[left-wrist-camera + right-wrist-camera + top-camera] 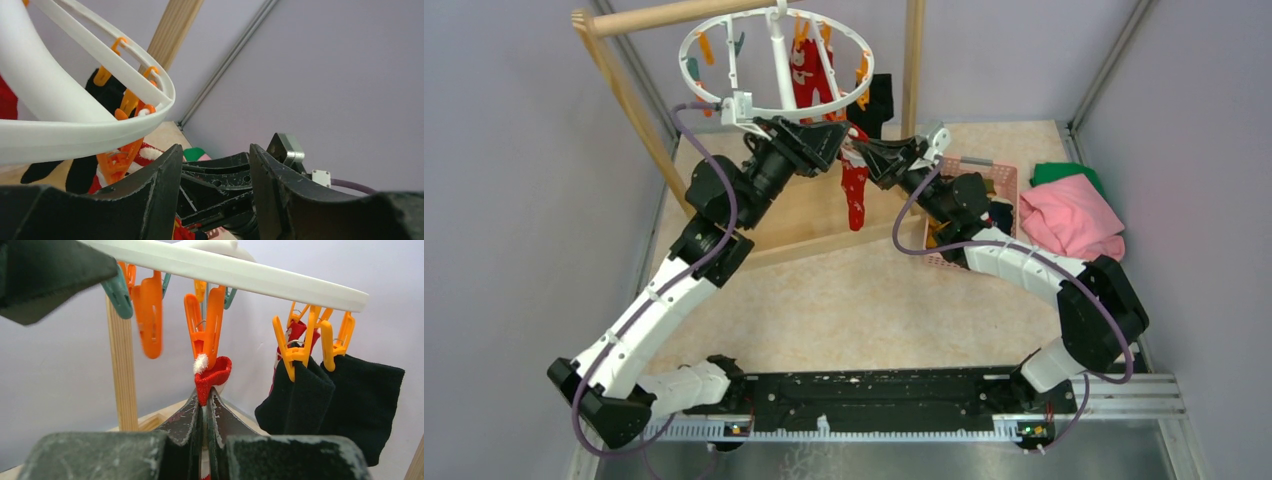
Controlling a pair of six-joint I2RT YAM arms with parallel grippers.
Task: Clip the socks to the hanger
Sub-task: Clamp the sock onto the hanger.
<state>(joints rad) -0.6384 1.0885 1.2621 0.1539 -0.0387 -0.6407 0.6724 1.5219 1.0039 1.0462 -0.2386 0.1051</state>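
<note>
The white ring hanger (774, 108) hangs from a wooden rack; it also shows in the left wrist view (75, 135) and the right wrist view (260, 277). My right gripper (206, 392) is shut on a red-and-white sock (214, 377) and holds its top edge against the lower tips of an orange clip (206, 325). In the top view the sock (856, 195) hangs below the right gripper (859, 152). My left gripper (836, 135) is open and empty under the ring's front edge, beside an orange clip (117, 160). Two black socks (300, 390) and two red patterned socks (804, 75) hang clipped.
The wooden rack's posts (912, 60) and top bar (674, 14) frame the hanger. A pink basket (999, 175) stands to the right, with a folded pink cloth (1069, 215) and a green cloth (1059, 172) beside it. Grey walls enclose the table.
</note>
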